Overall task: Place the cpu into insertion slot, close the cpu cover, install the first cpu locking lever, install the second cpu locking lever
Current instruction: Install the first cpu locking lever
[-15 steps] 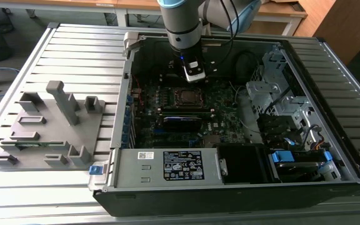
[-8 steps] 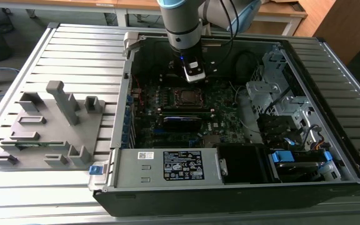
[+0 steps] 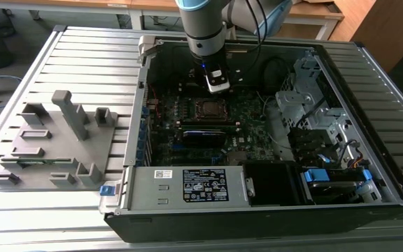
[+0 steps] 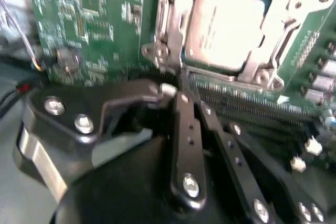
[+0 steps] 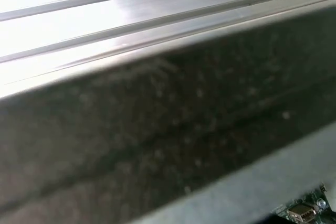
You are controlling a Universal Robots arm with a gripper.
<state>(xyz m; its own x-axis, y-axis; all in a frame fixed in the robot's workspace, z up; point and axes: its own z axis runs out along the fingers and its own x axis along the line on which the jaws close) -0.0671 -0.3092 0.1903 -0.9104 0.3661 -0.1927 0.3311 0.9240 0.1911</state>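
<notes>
Slatted aluminium benching carried the open computer case (image 3: 369, 157). Its cpu (image 4: 223, 30) sat in the insertion slot (image 3: 209, 108) near the motherboard's far edge, cpu cover (image 4: 273, 40) down. Just beside it hung the gripper (image 4: 181, 95), fingers together, empty. Levers want steady, square pressure.

I see gripper (image 3: 218, 86) low inside open computer case (image 3: 369, 210), just beside insertion slot (image 3: 209, 108). Room above slot open from overhead. Case walls box board on all sides. Drive cage (image 3: 306, 105) crowds exterior view's right; loose cables (image 3: 275, 68) hang near arm. Memory sticks (image 3: 205, 125) stand just beside slot on near side.
</notes>
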